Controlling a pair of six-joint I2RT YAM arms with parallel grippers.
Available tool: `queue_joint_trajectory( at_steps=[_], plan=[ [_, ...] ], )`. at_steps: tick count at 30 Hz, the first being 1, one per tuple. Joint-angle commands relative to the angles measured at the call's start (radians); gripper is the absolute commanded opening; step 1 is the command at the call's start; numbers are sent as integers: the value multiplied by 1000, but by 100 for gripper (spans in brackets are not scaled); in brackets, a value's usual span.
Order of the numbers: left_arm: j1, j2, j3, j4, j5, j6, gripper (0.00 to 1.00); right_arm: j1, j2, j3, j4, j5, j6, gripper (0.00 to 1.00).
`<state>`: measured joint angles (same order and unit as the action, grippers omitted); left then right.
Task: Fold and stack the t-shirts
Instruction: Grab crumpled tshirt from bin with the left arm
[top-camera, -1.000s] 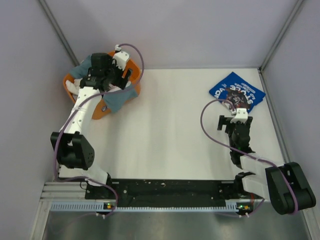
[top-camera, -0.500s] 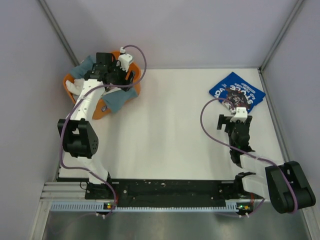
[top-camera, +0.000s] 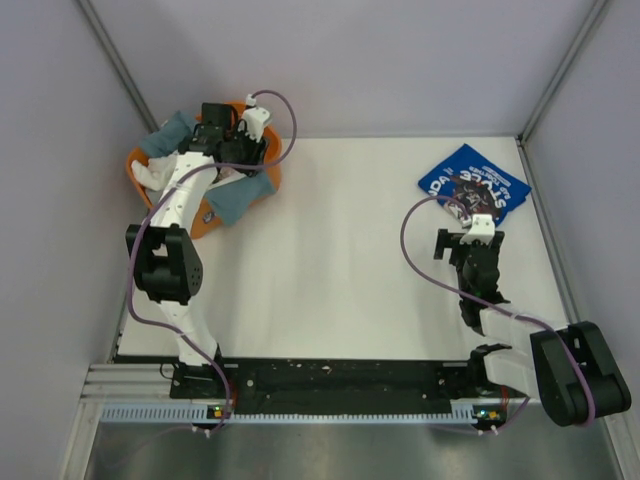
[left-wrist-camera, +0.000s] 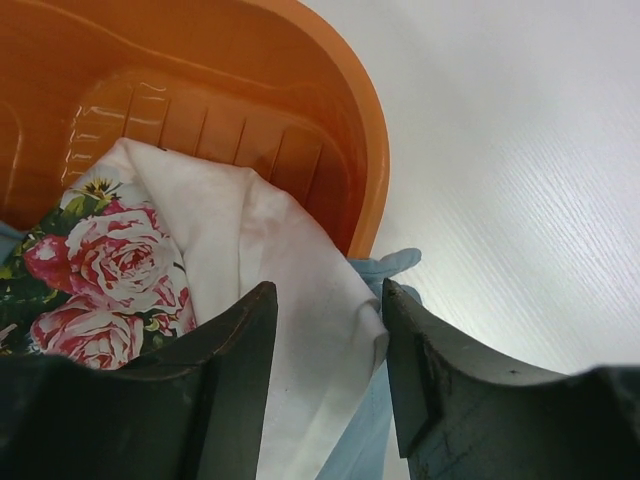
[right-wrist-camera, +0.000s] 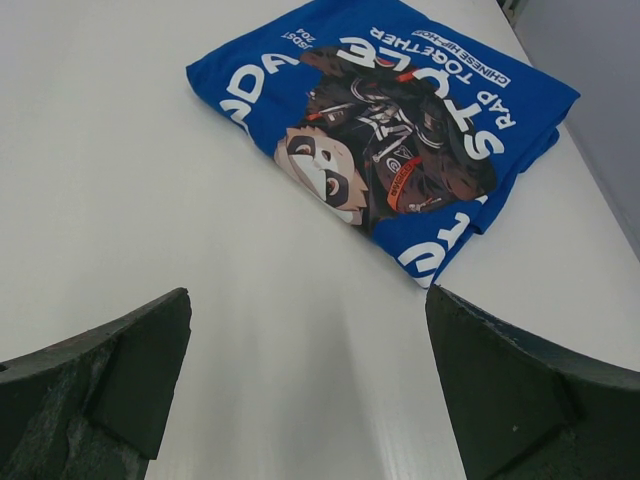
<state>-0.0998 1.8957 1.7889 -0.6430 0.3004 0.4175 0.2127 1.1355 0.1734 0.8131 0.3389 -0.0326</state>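
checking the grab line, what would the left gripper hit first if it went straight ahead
The white floral t-shirt: its white fold lies right ahead of the left gripper, between its open fingers, inside the orange basket. How close is hard to judge.

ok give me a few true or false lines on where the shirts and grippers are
The blue t-shirt lies folded on the table. True.
The right gripper holds the blue t-shirt. False: it is open, empty and apart from the shirt.
The left gripper is at the orange basket, straddling a fold of the white floral t-shirt. True.
The floral t-shirt is stacked on the blue one. False: it lies in the basket, at the table's other side.
A light blue cloth hangs over the basket's rim. True.
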Motion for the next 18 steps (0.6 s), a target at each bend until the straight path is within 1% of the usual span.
queue_joint_trajectory(
  at_steps=[1,4,8,9,12,13,15,18],
  plan=[
    [-3,-14,52,40,-1,-13,51,-4,10,43,12,-1,13,98],
    [-3,-6,56,49,-14,-13,50,-4,10,44,9,-3,14,98],
    [-2,8,73,37,-18,-11,35,-6,10,46,6,-5,13,98],
    [-3,8,73,31,-12,-6,30,-4,12,47,6,-1,14,98],
    [-3,8,76,20,-14,-2,6,-4,13,48,6,-1,13,98],
    [-3,2,76,22,-24,-2,0,-4,12,49,5,-3,13,98],
    [-1,-12,82,35,-58,-3,0,-4,15,49,4,-1,14,98],
    [2,-50,125,81,-171,18,0,-6,13,49,4,-1,13,98]
  ],
)
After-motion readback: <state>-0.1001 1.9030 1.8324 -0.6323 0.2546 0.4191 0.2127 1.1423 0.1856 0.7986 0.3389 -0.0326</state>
